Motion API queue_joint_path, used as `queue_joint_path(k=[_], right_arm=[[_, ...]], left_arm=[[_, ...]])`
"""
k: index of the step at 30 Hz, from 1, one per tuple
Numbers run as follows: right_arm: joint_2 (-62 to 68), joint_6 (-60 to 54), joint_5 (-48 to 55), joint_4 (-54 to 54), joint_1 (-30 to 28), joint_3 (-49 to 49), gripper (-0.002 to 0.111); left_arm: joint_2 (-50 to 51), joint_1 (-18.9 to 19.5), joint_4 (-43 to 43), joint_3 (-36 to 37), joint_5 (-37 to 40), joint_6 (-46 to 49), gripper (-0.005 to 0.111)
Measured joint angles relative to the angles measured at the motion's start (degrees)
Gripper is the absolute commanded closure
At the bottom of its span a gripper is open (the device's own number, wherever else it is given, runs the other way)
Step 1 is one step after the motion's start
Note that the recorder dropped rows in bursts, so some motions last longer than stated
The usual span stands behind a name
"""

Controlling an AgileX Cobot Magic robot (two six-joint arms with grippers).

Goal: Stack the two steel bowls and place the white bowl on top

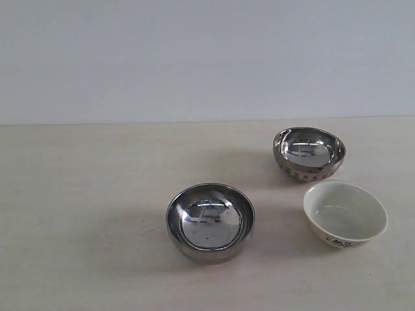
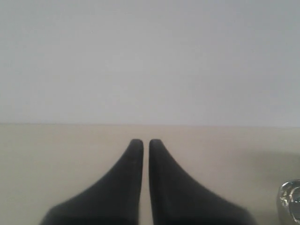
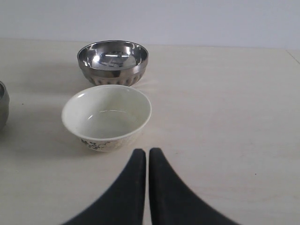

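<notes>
You've got both pincers at the near side, neither showing in the exterior view. Left pincer (image 2: 142, 142): black fingers (image 2: 124, 187) pressed together w/ only a hairline slit btwn them, holding nothing, tips above the pale table (image 1: 78, 259). Right pincer (image 3: 142, 152): same story, fingers squeezed tight, holding nothing. Its tips are well above the table, on the near side and to the right of the white bowl (image 1: 345, 214), no contact.

Nearest bowl to you is the smooth steel bowl (image 1: 210, 222). It sits approx mid-table, upright, mouth up, nothing inside, standing by itself. Its edge also peeks into the right wrist view beside the white bowl.

The white bowl is off to the right of it, near the right edge of the table and a touch farther back, w/ a clear gap btwn the two. It's upright, nothing in it, and the dark floral mark is on its near outer side.

Farther back, right of centre, is the dimpled steel bowl (image 1: 308, 153). It sits just behind the white bowl and slightly left of it, mouth up, w/ the dimpled band low on its side. In the exterior view it looks a bit tilted; the right wrist view doesn't confirm that. It's very close to the white bowl, and I can't tell whether the two touch.

All 3 bowls sit separately on the table, not stacked yet.

At the far edge of the table a plain pale wall (image 1: 207, 58) rises.
</notes>
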Motion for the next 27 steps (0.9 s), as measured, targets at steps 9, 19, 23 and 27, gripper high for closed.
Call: queue_joint_path(k=[9, 19, 23, 27], right_arm=[[0.0, 0.0, 0.0, 0.0, 0.0, 0.0, 0.108], [0.0, 0.0, 0.0, 0.0, 0.0, 0.0, 0.108], [0.0, 0.0, 0.0, 0.0, 0.0, 0.0, 0.108], [0.0, 0.0, 0.0, 0.0, 0.0, 0.0, 0.108]], left_arm=[[-7.07, 5.45, 1.04, 5.66, 0.0, -0.23, 0.103], [-12.13, 6.17, 2.33, 7.95, 0.0, -0.26, 0.103], [-12.33, 6.17, 2.72, 8.04, 0.1, -0.26, 0.103], [-12.33, 6.17, 2.93, 8.04, 0.1, -0.26, 0.103]])
